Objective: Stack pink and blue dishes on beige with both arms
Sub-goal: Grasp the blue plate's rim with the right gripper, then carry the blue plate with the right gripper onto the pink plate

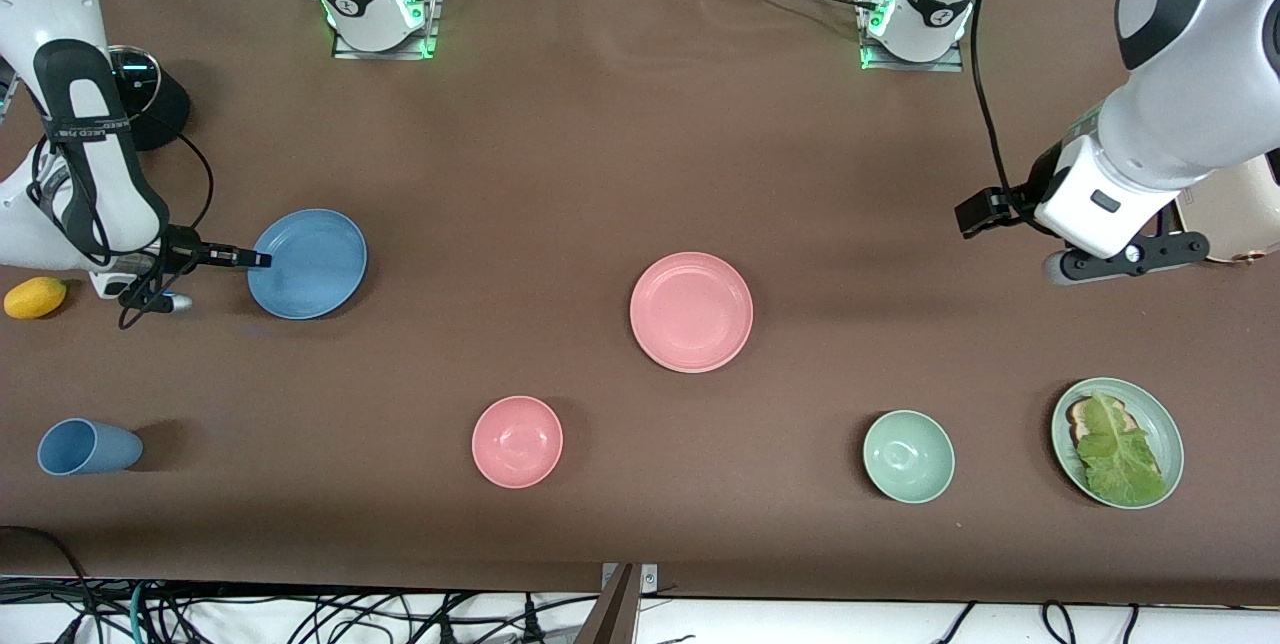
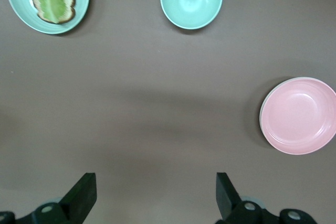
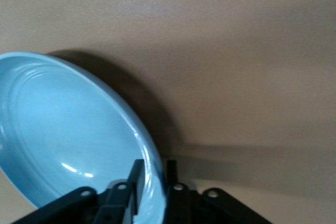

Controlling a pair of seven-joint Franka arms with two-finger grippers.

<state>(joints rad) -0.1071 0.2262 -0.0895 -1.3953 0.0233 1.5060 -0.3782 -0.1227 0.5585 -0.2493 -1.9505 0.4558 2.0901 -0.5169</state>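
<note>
Sky-blue plate (image 1: pixel 308 263) lay toward the right arm's end of the table, wide, shallow and matte, with faint concentric rings inside. Was straddled at the rim by the right gripper (image 1: pixel 256 259), one finger (image 3: pixel 134 184) inside the dish and the other outside, jaws still closing on the edge; an edge grip, probably because so flat a plate offers nothing else to seize. In the right wrist view, looked tilted, but only from the camera's slant, still resting on the table. Pink plate (image 1: pixel 691 311) sat mid-table, already resting on the beige plate (image 1: pixel 668 356), of which only a thin pale sliver showed beneath. Left gripper (image 2: pixel 155 195) hung over bare cloth toward the left arm's end, fingers wide apart, holding nothing, on the move. Scattered nearer the front camera: blue cup (image 1: pixel 88 447), pink bowl (image 1: pixel 517 441), green bowl (image 1: pixel 908 456), green plate with lettuce (image 1: pixel 1117 441). Lemon (image 1: pixel 35 297) lay beside the right arm.
</note>
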